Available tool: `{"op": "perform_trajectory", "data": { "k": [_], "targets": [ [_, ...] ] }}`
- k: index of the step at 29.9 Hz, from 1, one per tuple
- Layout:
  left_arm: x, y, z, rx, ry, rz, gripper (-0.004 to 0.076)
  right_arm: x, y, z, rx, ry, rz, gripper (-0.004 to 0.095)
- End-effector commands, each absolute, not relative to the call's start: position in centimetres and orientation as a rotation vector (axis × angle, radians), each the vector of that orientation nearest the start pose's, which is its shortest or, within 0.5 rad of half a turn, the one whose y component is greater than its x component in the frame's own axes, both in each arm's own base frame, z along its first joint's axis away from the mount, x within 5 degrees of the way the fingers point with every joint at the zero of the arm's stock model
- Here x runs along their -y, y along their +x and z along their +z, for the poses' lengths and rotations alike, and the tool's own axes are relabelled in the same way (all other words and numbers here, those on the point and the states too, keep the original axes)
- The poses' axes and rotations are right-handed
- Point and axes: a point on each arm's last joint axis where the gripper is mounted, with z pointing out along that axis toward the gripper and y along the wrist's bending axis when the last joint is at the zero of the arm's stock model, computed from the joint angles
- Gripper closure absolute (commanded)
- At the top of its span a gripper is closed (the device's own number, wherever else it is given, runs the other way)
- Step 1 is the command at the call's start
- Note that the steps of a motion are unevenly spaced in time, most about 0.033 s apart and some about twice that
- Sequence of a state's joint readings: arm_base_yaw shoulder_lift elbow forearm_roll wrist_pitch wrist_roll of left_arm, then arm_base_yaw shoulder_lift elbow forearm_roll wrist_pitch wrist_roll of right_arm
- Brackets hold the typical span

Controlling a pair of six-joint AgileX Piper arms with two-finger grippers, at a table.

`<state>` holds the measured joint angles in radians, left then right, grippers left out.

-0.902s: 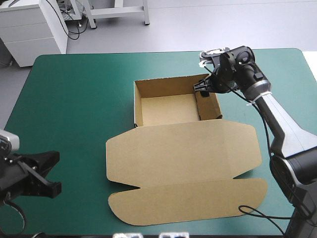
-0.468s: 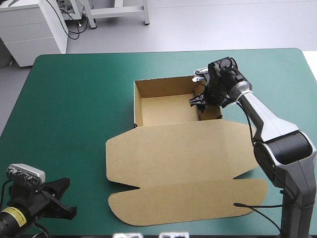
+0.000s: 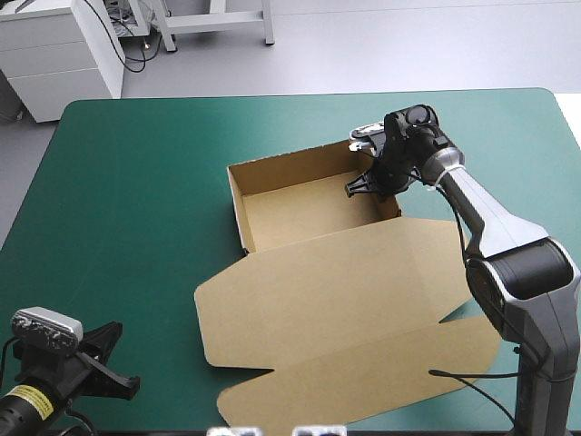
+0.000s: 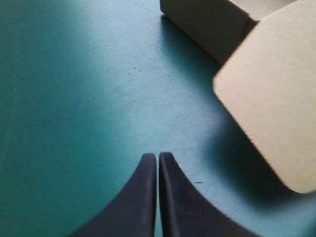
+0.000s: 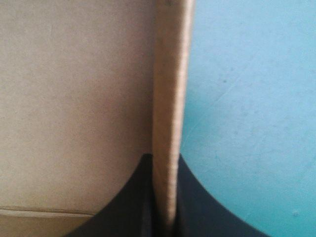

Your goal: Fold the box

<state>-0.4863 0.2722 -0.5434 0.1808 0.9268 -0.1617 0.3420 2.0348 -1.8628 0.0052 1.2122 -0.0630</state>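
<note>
Right gripper (image 3: pixel 363 186), high view: pinched shut on the box (image 3: pixel 300 204), gripping the right side wall (image 3: pixel 388 202) of the raised tray toward its near corner. The box sits mid-table and skewed, with the tray toward the far edge and the lid (image 3: pixel 345 309) flat toward the near edge. Left wrist view: left gripper (image 4: pixel 158 157) has its fingers pressed together holding nothing, over bare cover (image 4: pixel 74 98), with a box corner ahead and apart. Right wrist view: the wall stands upright between the black fingers, tray inside on one side and cover on the other. Likely step is repositioning the box. Best to keep the pinch firm and move gently, since the light board slides easily. Bracing the opposite wall with the left would help.
</note>
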Motion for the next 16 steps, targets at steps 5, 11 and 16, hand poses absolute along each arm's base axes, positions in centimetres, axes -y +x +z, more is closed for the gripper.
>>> {"op": "perform_trajectory", "data": {
  "k": [5, 11, 16],
  "targets": [
    [0.2, 4.4, 30.2, -2.094, 0.381, -0.077, 0.0725, -12.2, 40.6, 31.9, -2.714, -0.577, 0.092, 0.0928],
    [0.5, 4.6, 30.8, -2.026, 0.380, -0.107, 0.0725, -5.9, 40.3, 39.2, -2.529, -0.370, 0.028, 0.0927],
    [0.8, 4.8, 31.1, -1.982, 0.374, -0.146, 0.0725, 1.0, 38.5, 44.7, -2.379, -0.223, -0.101, 0.0927]
  ]
}}
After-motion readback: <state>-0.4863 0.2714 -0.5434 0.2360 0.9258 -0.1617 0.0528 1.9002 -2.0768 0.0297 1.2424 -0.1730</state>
